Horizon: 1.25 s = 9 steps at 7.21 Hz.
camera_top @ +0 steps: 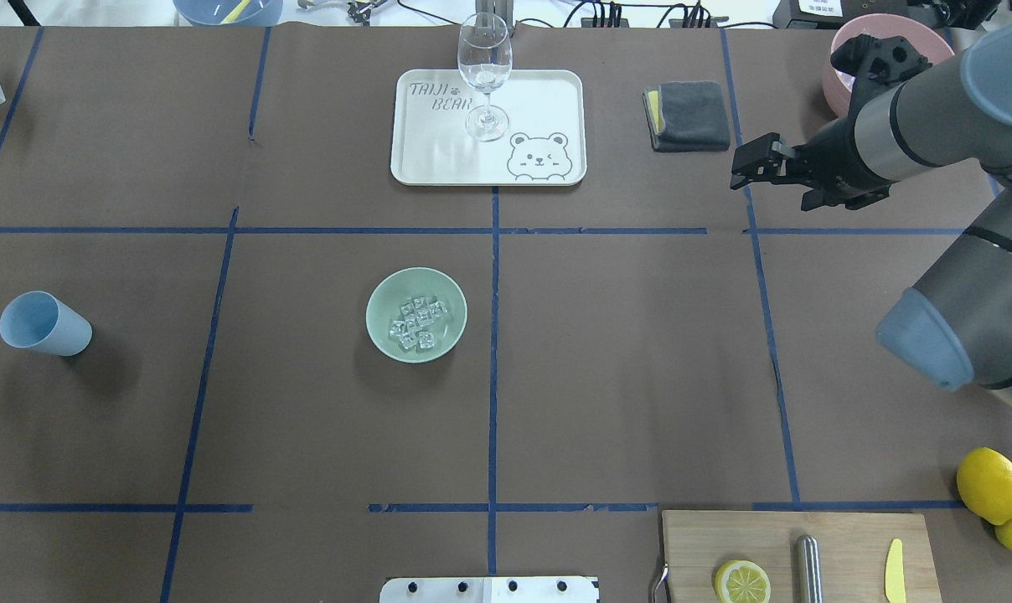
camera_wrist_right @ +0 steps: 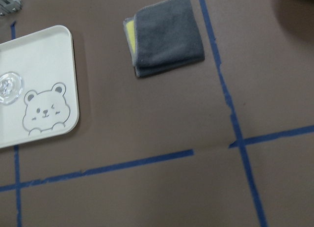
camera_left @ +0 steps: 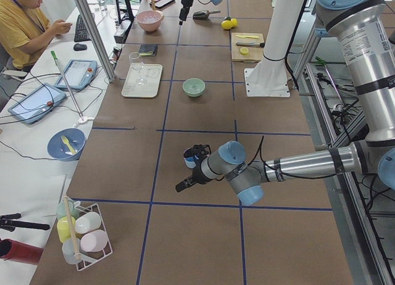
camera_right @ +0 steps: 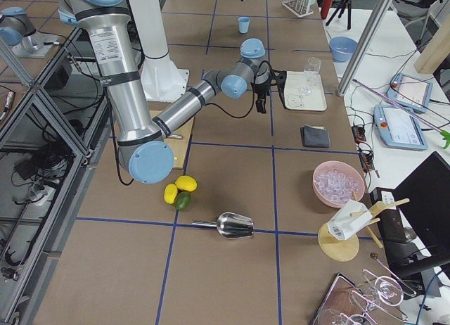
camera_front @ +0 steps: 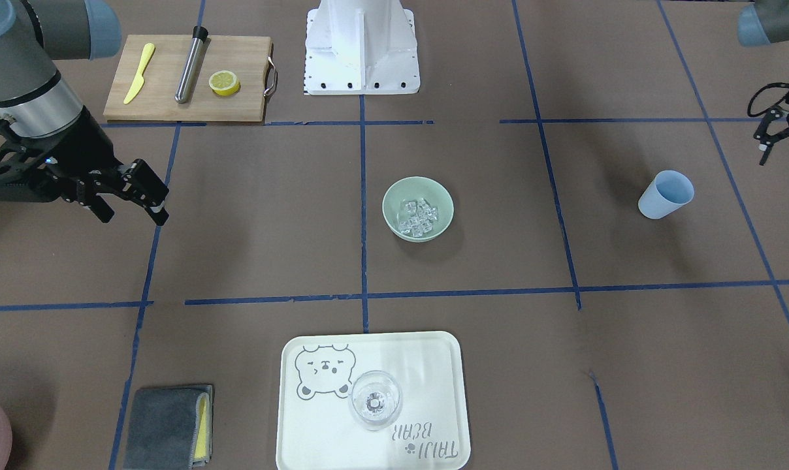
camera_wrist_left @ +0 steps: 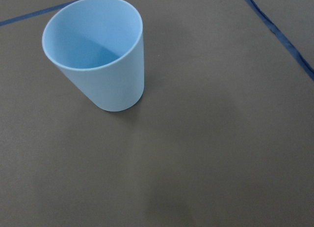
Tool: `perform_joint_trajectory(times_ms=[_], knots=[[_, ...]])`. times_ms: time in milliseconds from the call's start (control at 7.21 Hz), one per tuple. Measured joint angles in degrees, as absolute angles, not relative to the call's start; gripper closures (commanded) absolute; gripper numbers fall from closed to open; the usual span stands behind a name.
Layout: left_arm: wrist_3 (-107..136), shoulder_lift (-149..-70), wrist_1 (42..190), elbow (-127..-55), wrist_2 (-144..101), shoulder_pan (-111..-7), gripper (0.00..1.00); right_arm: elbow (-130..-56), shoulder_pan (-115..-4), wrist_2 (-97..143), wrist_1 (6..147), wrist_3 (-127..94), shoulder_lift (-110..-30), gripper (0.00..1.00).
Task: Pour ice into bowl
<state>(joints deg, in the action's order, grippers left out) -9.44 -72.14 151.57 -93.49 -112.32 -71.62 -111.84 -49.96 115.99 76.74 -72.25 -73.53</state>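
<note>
The right two-finger black gripper [camera_front: 133, 219] hangs above the brown table [camera_front: 251, 215] with its fingers [camera_front: 153, 199] spread wide. Nothing sits between them and they touch nothing. In the overhead view it points to the left across the table, near the folded grey cloth [camera_top: 692, 115].

The left black gripper [camera_front: 768, 134] shows only at the front view's edge, but its fingers are spread wide. It grips nothing — the light blue plastic cup [camera_front: 665, 194] stands upright just beside it, apart from it, mouth up.

The round pale sage-green bowl [camera_front: 401, 189] stands upright near the table's middle, just to the robot's left of the centre blue tape line [camera_front: 363, 215], well apart from both grippers. Its mouth faces straight up; being round, it has no long axis. The small clear glassy ice cubes [camera_front: 418, 217] lie heaped on its bottom — all inside the rim.
</note>
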Motion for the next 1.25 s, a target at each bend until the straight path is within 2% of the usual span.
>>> perform_joint_trajectory(times_ms=[278,416,833,1249], knots=[[-12.4,-81.6,132.1,-93.1,-119.2,-79.9,0.00,-110.0,-39.3,113.6,76.6,-81.7,-67.4,0.00],[-8.8,-83.3,128.2,-92.8,-122.2,-81.2,0.00,-107.1,-34.8,111.6,76.3,-84.8,-63.2,0.00],[-2.9,-83.4,129.1,-90.7,-131.6,-81.7,0.00,-96.1,-26.8,103.0,75.1,-91.0,-52.6,0.00],[-2.5,-83.3,130.2,-90.1,-132.6,-81.7,0.00,-89.1,-24.0,96.4,75.4,-93.4,-46.6,0.03]])
